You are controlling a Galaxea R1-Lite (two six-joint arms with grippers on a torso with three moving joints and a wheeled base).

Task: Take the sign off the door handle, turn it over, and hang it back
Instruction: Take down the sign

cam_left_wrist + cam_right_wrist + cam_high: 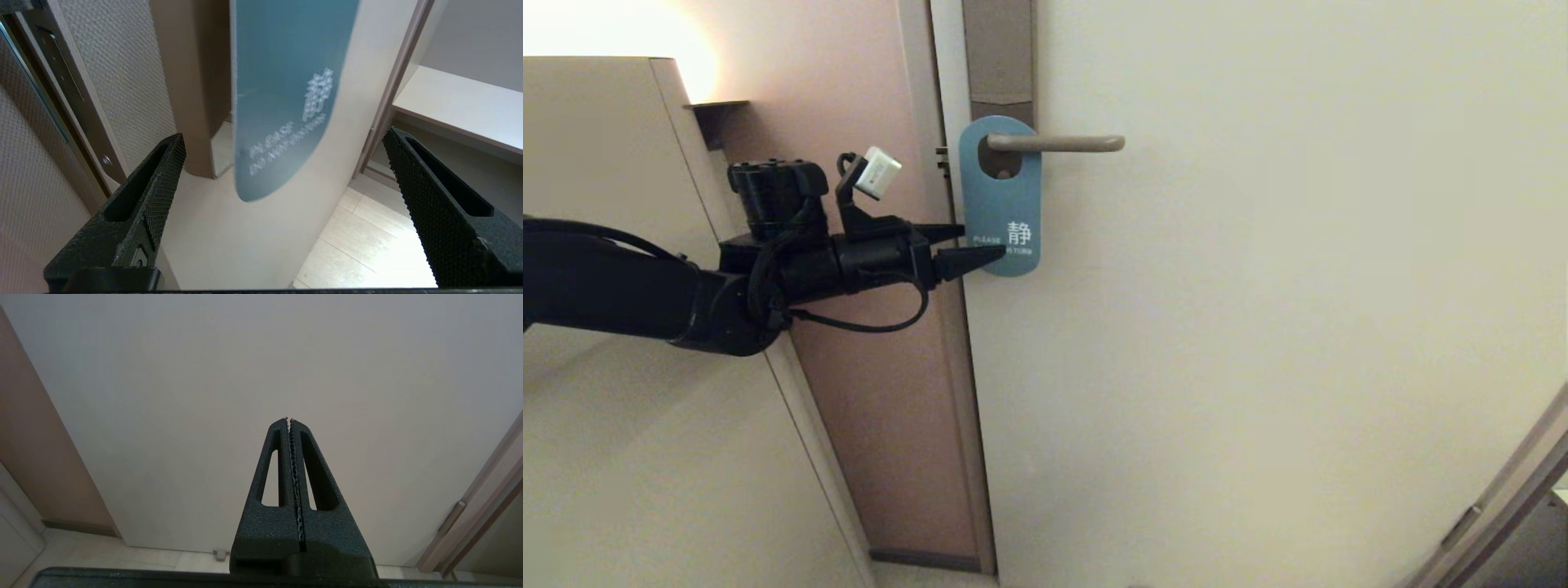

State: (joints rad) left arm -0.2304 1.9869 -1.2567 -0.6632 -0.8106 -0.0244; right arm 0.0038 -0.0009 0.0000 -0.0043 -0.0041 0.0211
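Observation:
The blue sign (pixel 1001 192) hangs by its oval hole on the grey-beige door handle (pixel 1058 144), white character and lettering facing me. My left gripper (pixel 980 245) is open at the sign's lower left edge, one finger in front of it and one behind. In the left wrist view the sign (pixel 282 94) hangs just beyond the gap between the spread fingers (pixel 161 179), and my left gripper (pixel 284 151) touches nothing. My right gripper (pixel 289 420) is shut and empty, pointing at the bare door; it is out of the head view.
The tall lock plate (pixel 999 57) runs above the handle on the cream door (pixel 1258 327). The door frame (pixel 947 367) and a pinkish wall (pixel 849 122) lie to the left, behind my left arm. A cabinet (pixel 596 163) stands at far left.

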